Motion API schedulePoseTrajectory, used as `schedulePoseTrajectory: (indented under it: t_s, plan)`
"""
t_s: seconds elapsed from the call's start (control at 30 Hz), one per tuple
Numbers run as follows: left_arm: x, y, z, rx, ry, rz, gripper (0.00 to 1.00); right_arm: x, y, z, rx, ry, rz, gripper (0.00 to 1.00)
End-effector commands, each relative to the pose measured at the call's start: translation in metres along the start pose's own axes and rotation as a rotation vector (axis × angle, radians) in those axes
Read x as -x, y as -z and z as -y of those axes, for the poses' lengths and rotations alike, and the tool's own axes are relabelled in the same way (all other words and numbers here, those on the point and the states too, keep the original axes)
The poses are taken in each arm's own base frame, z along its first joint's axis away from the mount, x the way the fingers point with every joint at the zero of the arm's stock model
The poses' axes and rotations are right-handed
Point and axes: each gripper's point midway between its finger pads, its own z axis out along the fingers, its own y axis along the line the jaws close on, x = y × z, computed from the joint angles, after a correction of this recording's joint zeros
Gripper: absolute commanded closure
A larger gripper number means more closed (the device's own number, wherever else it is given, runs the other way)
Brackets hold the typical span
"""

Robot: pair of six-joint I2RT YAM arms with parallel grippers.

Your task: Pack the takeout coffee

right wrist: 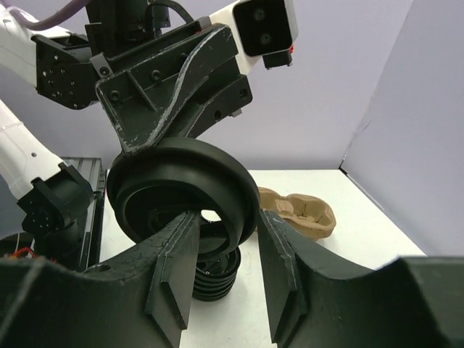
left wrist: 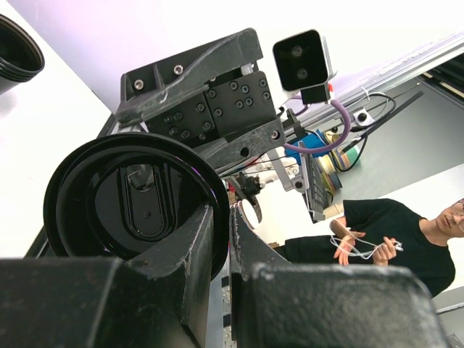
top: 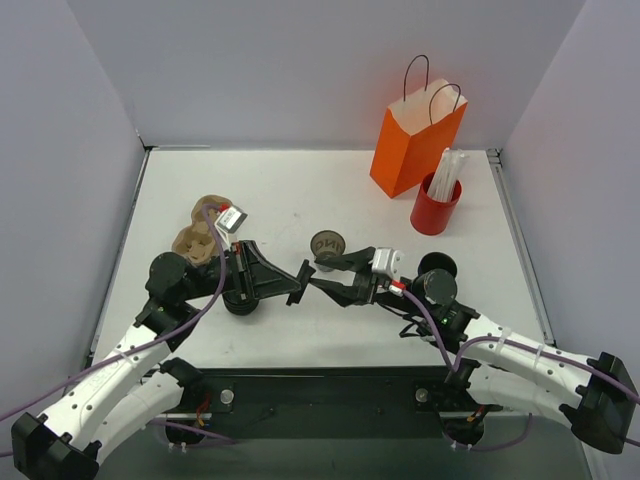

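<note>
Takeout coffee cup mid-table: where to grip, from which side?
Probably take the cup by its side wall just under the rim, coming in level from the near side: it stands upright and round. The left pincer holds a black lid, so the right pincer, nearest it, seems the one to use.

Near-centre was jammed: the left gripper (top: 297, 282) clamped a round black plastic lid (right wrist: 181, 192) between the right gripper's (top: 312, 272) spread fingers, with a small dark grey cup (top: 328, 246) just behind. A red cup of white straws (top: 436, 205) fronted the tall orange paper bag (top: 415, 140). The white table (top: 300, 190) was free far-centre.
</note>
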Motion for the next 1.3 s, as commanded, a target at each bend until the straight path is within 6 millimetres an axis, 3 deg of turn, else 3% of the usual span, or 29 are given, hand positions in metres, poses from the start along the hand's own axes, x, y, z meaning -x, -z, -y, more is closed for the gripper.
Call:
schedulePoseTrajectory:
  t_s: [0.0, 0.13, 0.23, 0.37, 0.47, 0.5, 0.53, 0.6, 0.63, 0.67, 0.73, 0.77, 0.8, 0.83, 0.87, 0.9, 0.93, 1.0, 1.03, 1.17, 1.27]
  plan:
    - [0.002, 0.002, 0.015, -0.069, -0.040, 0.008, 0.86, 0.030, -0.009, -0.006, 0.050, 0.090, 0.089, 0.63]
    - [0.001, 0.001, 0.015, -0.076, -0.026, 0.002, 0.86, 0.029, -0.009, -0.005, 0.035, 0.097, 0.093, 0.67]
    - [0.000, 0.002, 0.011, -0.071, -0.023, 0.003, 0.86, 0.033, -0.010, -0.003, 0.017, 0.100, 0.109, 0.76]
    - [-0.001, 0.002, 0.006, -0.066, -0.023, 0.005, 0.82, 0.038, -0.009, -0.001, -0.003, 0.079, 0.127, 0.98]
    - [0.002, 0.000, 0.000, -0.044, -0.054, 0.013, 0.66, 0.040, -0.006, 0.006, -0.052, 0.023, 0.112, 1.00]
    - [0.003, -0.001, -0.007, -0.013, -0.074, 0.016, 0.52, 0.039, -0.004, 0.015, -0.108, 0.002, 0.098, 1.00]
    - [0.005, -0.001, -0.011, 0.008, -0.092, 0.016, 0.45, 0.044, 0.000, 0.019, -0.140, -0.030, 0.097, 1.00]
    - [0.017, 0.000, -0.024, 0.101, -0.159, 0.026, 0.33, 0.032, 0.006, 0.031, -0.223, -0.077, -0.001, 1.00]
    - [0.022, 0.001, -0.031, 0.148, -0.179, 0.034, 0.24, 0.031, 0.015, 0.046, -0.320, -0.103, -0.032, 1.00]
    - [0.034, 0.006, -0.038, 0.208, -0.207, 0.064, 0.22, 0.011, 0.023, 0.050, -0.363, -0.123, -0.136, 1.00]
    - [0.050, 0.019, -0.063, 0.389, -0.262, 0.102, 0.15, 0.012, 0.038, 0.076, -0.517, -0.118, -0.195, 1.00]
    - [0.058, 0.027, -0.072, 0.456, -0.276, 0.123, 0.13, -0.005, 0.047, 0.077, -0.549, -0.149, -0.286, 1.00]
    - [0.066, 0.041, -0.084, 0.550, -0.307, 0.138, 0.11, 0.003, 0.048, 0.084, -0.575, -0.154, -0.299, 1.00]
    - [0.078, 0.052, -0.095, 0.638, -0.326, 0.185, 0.08, -0.016, 0.059, 0.091, -0.616, -0.161, -0.401, 1.00]
    - [0.079, 0.064, -0.106, 0.713, -0.318, 0.190, 0.07, -0.021, 0.065, 0.098, -0.670, -0.192, -0.435, 1.00]
    - [0.088, 0.076, -0.112, 0.773, -0.372, 0.201, 0.06, -0.009, 0.064, 0.109, -0.705, -0.210, -0.436, 1.00]
    - [0.098, 0.087, -0.117, 0.850, -0.396, 0.235, 0.04, -0.036, 0.081, 0.119, -0.765, -0.243, -0.565, 1.00]
    - [0.098, 0.105, -0.129, 0.958, -0.434, 0.211, 0.03, -0.028, 0.083, 0.132, -0.820, -0.307, -0.597, 1.00]
    - [0.099, 0.113, -0.134, 1.002, -0.448, 0.214, 0.03, -0.049, 0.095, 0.139, -0.862, -0.327, -0.710, 1.00]
    - [0.095, 0.136, -0.152, 1.113, -0.513, 0.232, 0.03, -0.070, 0.094, 0.149, -0.856, -0.409, -0.898, 1.00]
    - [0.086, 0.139, -0.160, 1.096, -0.545, 0.240, 0.03, -0.088, 0.090, 0.153, -0.830, -0.463, -1.018, 1.00]
